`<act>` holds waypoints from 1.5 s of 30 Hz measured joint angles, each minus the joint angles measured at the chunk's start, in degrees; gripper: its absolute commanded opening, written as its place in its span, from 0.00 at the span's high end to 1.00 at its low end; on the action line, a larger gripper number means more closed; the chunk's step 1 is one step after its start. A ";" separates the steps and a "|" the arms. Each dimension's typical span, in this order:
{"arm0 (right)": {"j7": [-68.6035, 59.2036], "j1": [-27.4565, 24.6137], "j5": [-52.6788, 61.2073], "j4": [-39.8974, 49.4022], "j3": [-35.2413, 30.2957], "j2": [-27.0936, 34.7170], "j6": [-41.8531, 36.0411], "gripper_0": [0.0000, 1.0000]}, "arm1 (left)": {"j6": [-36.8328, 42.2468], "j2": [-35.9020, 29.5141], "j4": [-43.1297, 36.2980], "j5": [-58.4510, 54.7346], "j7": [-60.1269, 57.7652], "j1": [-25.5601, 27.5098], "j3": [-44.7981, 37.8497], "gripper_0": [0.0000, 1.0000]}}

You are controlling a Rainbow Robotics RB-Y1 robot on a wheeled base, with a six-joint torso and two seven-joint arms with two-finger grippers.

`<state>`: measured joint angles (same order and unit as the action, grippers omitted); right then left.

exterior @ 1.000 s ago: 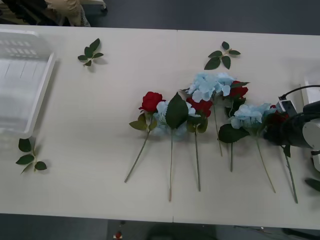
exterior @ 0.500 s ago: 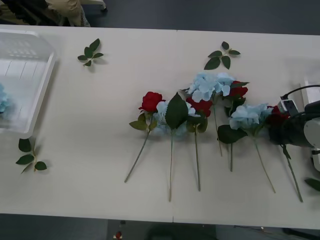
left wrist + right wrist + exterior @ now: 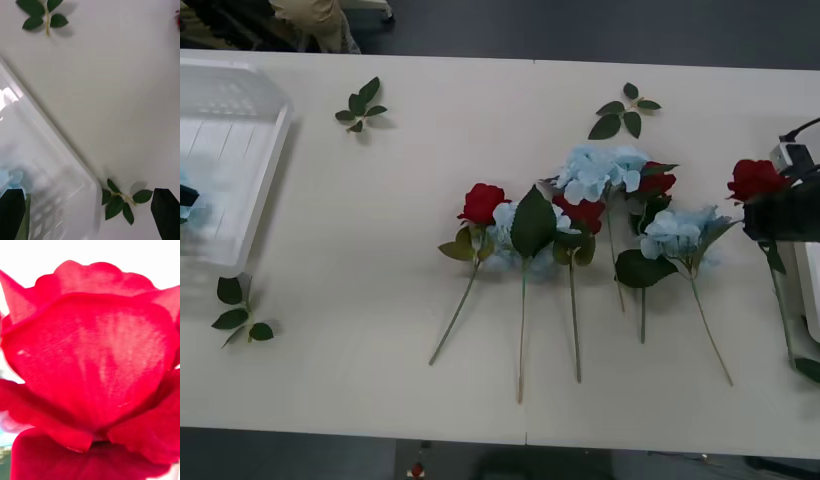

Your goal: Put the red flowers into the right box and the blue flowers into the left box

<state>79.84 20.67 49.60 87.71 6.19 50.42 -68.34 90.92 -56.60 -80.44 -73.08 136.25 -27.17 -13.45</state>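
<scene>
While carrying one red rose (image 3: pixel 757 179) at the table's (image 3: pixel 380 230) right edge, right gripper (image 3: pixel 783 213) clamped on the stem just under the head; bloom right up against the wrist camera. Stem trailing down past right box (image 3: pixel 812 290) rim. Risks, as judgement: long stem snagging the rim or hanging outside on release; thin stem slipping through the grip. Left gripper (image 3: pixel 88 213) wide open, holding nothing, above left box's (image 3: pixel 240 190) near corner, one blue flower (image 3: pixel 11 178) already inside. Remaining red flowers (image 3: pixel 483 202) and blue flowers (image 3: pixel 595 170) tangled mid-table, so next pick could drag a neighbour. Loose leaf sprigs (image 3: pixel 360 104) scattered around.
</scene>
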 measured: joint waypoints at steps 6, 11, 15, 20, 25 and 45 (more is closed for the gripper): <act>0.00 0.78 0.82 3.88 -4.26 1.09 -1.59 1.00 | -6.45 1.43 -12.96 0.03 -21.37 0.00 11.81 0.02; 0.01 4.49 0.96 2.76 -4.33 4.92 -2.57 1.00 | -7.80 12.21 -14.96 6.10 -22.51 0.00 16.32 0.02; 1.86 9.31 -1.06 -2.81 -4.33 6.17 -2.50 1.00 | -7.81 22.54 -14.87 13.18 -23.59 0.00 17.22 0.02; 14.34 14.76 -5.75 -11.87 -4.34 6.22 0.16 1.00 | -11.33 28.67 -14.86 20.76 -25.50 0.00 23.96 0.02; 16.99 16.36 -6.51 -18.38 -4.33 7.51 2.29 1.00 | -14.27 31.14 -14.80 28.80 -25.65 0.00 32.73 0.02; 23.62 16.34 -12.22 -40.38 -3.02 10.40 20.26 1.00 | -17.35 31.43 -14.40 35.15 -31.42 -1.91 49.04 0.02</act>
<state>103.46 37.00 37.38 47.34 3.17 60.82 -48.08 73.57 -25.17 -94.85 -37.94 104.83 -29.08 35.59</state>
